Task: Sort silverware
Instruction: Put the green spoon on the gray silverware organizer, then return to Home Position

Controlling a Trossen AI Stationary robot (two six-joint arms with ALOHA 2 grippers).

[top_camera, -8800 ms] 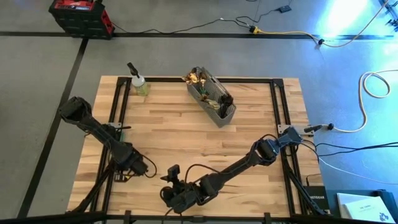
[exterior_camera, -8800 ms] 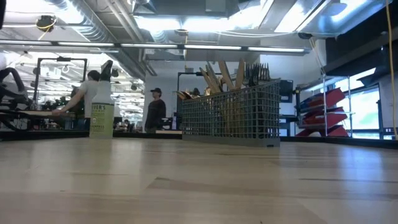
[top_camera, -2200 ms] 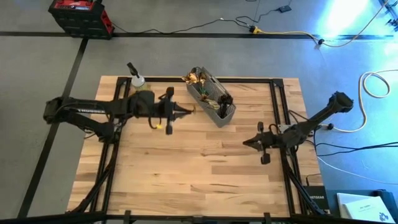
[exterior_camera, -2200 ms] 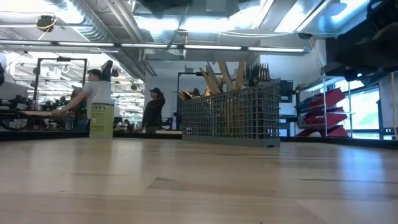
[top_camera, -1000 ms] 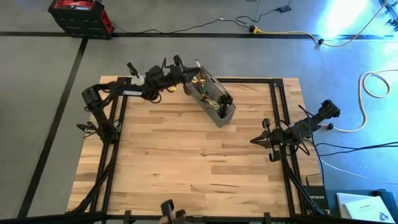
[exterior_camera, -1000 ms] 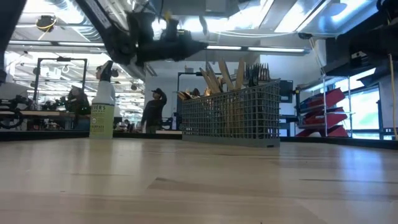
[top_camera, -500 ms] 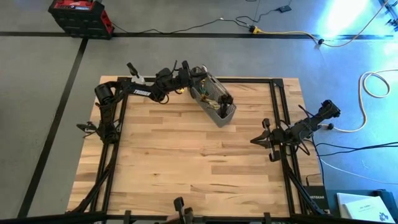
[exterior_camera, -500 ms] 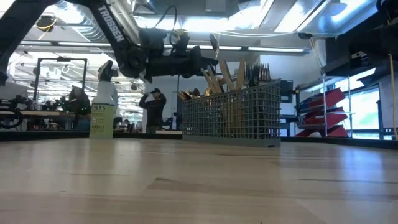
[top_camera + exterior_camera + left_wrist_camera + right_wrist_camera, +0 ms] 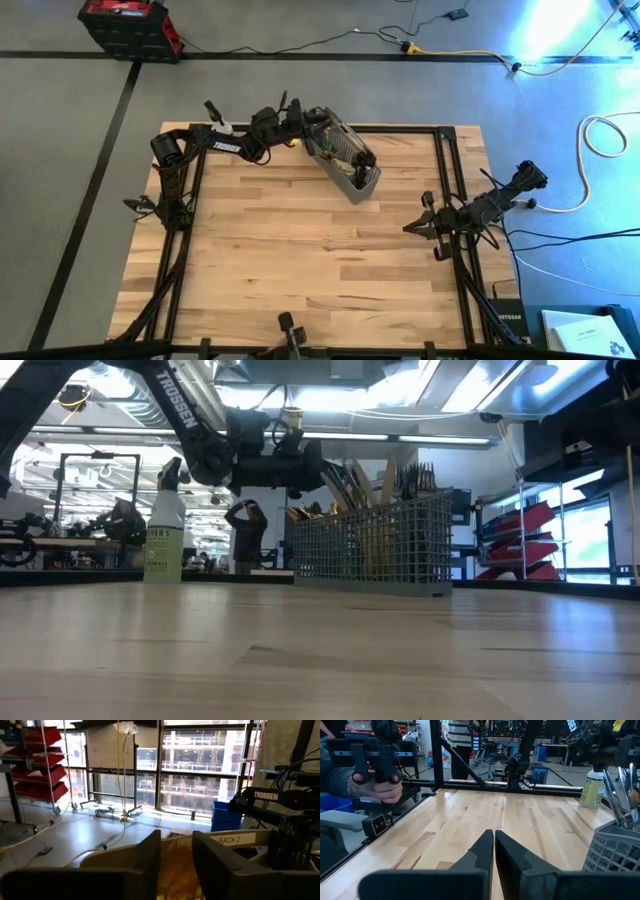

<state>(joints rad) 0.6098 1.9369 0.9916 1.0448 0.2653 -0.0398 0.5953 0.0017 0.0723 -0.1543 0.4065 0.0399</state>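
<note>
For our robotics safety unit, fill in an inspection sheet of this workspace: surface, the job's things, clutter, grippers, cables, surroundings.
Surface: wooden table, bare in the middle.
Job's things: silverware upright in the plastic lattice caddy near the far edge.
Clutter: spray bottle with green liquid at the far left corner.
Grippers: left gripper at the caddy's end, fingers slightly apart; right gripper shut, waiting at the right edge.
Cables: yellow and black cords on the floor.
Surroundings: a person beyond the table; a hand on a control handle.

Pale, smooth wooden table (image 9: pixel 300 250), grey plastic lattice caddy (image 9: pixel 375 550), shiny gold silverware (image 9: pixel 318 124), translucent plastic spray bottle (image 9: pixel 164 545).
</note>
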